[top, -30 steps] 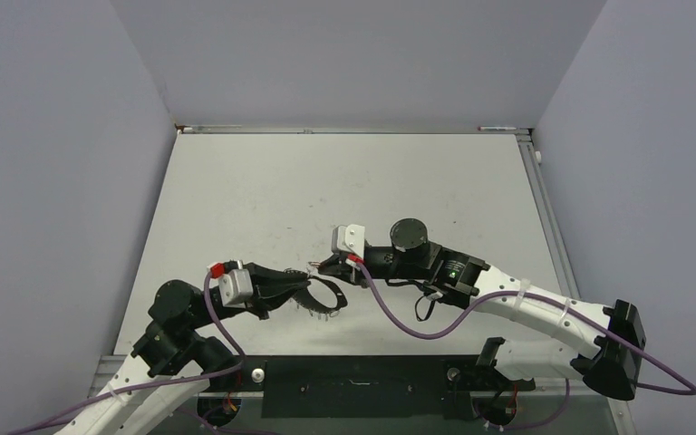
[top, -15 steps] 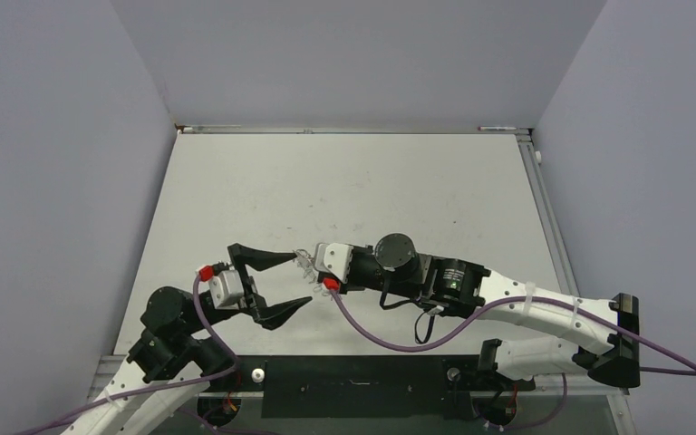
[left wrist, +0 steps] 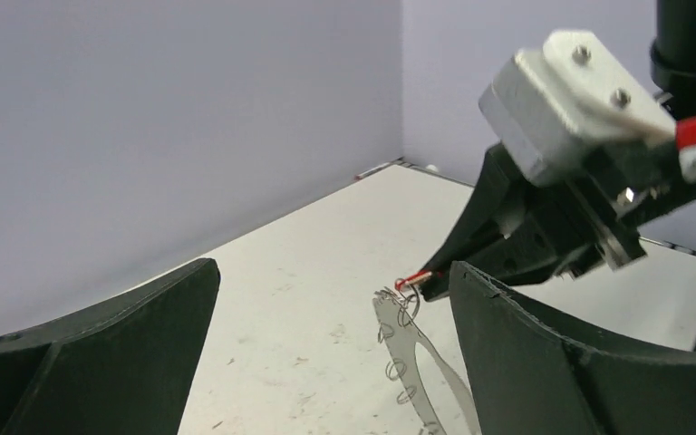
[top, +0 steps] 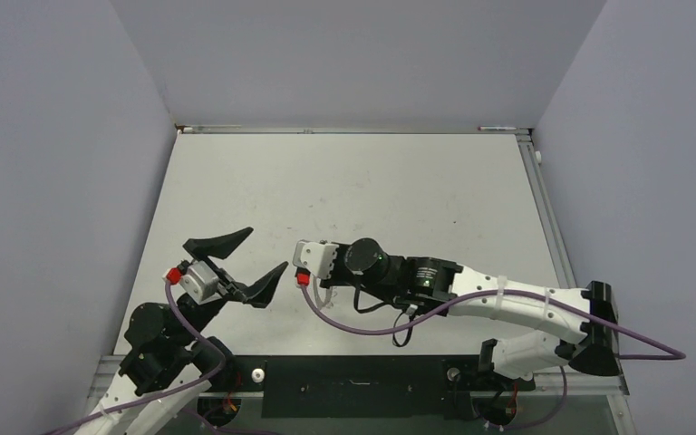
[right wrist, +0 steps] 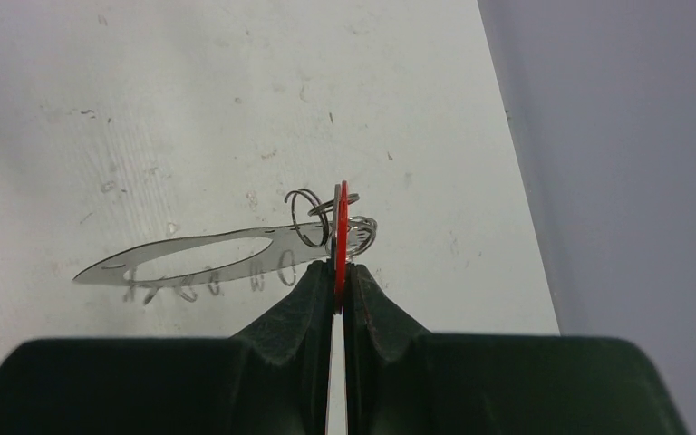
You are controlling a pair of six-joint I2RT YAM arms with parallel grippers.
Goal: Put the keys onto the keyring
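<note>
The key (right wrist: 340, 227), with its thin red head, is pinched edge-on between the fingers of my right gripper (right wrist: 339, 272), which is shut on it. The keyring (right wrist: 190, 258), a flat silvery hoop with small wire loops along its rim, hangs from the key end and stretches to the left. In the left wrist view the keyring (left wrist: 412, 362) dangles below the red key (left wrist: 412, 280). My left gripper (top: 269, 247) stands wide open just left of the right gripper. Nothing is between its fingers (left wrist: 109, 362), and it does not touch the ring.
The white table (top: 353, 181) has grey walls on three sides. A raised rail (top: 544, 208) runs along its right edge. The right arm (top: 507, 304) reaches across the near part of the table, trailing a purple cable (top: 390, 328).
My left gripper has opened, let go of the keyring and drawn back to the left. The right gripper has turned, carrying the key and the hanging ring.
</note>
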